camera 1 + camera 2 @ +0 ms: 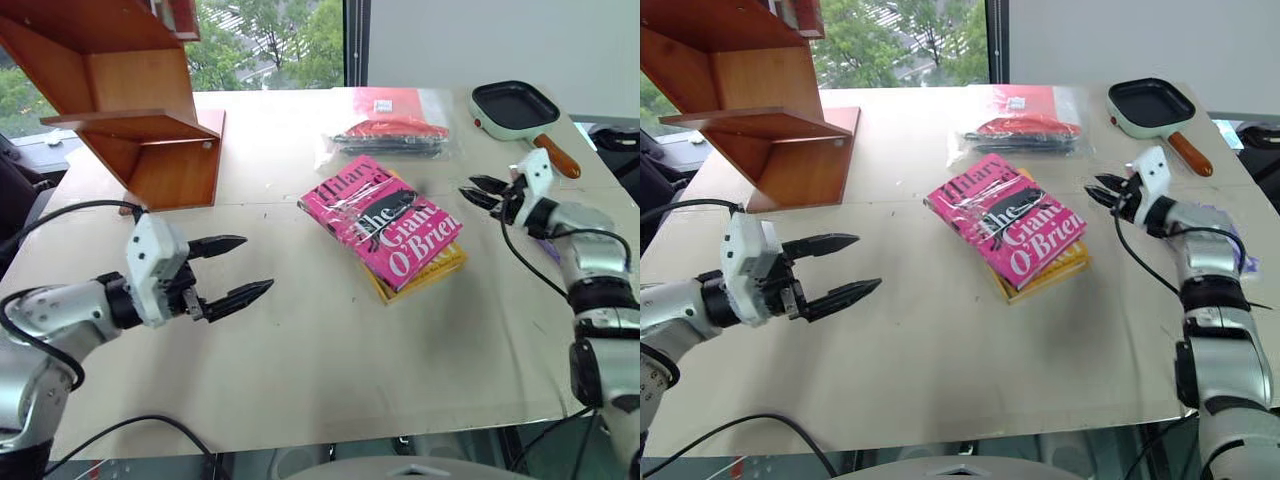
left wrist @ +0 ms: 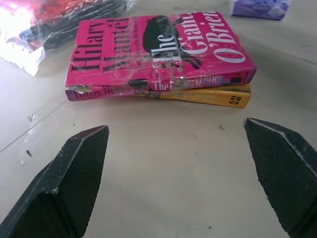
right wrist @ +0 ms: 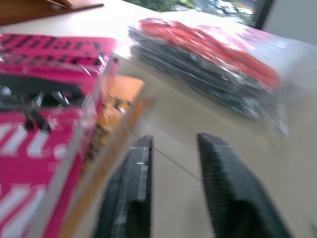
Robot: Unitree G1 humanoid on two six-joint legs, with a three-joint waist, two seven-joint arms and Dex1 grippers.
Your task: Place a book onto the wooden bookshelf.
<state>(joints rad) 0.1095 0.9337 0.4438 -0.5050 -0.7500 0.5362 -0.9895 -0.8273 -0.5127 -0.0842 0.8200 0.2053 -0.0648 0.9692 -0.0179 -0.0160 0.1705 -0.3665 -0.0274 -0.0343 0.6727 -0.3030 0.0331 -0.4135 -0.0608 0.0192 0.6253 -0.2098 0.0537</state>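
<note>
- The tabletop [image 1: 300, 380] is covered by a pale beige sheet, on which all the things are laid.
- The wooden bookshelf [image 1: 120, 90] is stood at the far left of the tabletop, its reddish-brown boards set at slants.
- The book [image 1: 385, 220], bright pink with white and black lettering, is laid flat near the middle of the tabletop, on top of a yellow-orange book [image 1: 440, 268] whose edge is seen beneath it on the near and right sides. Neither end effector is touching it.
- A clear plastic bag [image 1: 395, 130] holding red and dark contents is laid just beyond the two books.
- A small frying pan [image 1: 512, 108] with a pale green rim, dark inside and brown handle is set at the far right of the tabletop.
- The left end effector [image 1: 232, 270] is held above the tabletop to the left of the books, well apart from them, pointing toward them. Its two black fingers [image 2: 74, 178] are spread wide, and nothing is held between them.
- The right end effector [image 1: 482, 192] is held just to the right of the books, pointing toward them. Its fingers [image 3: 131, 198] are drawn close together with a narrow gap left between the pads; nothing is gripped, and the pink cover is not touched.
- A purple object [image 2: 260, 7] is seen past the books in the left wrist view; what it is cannot be told.
</note>
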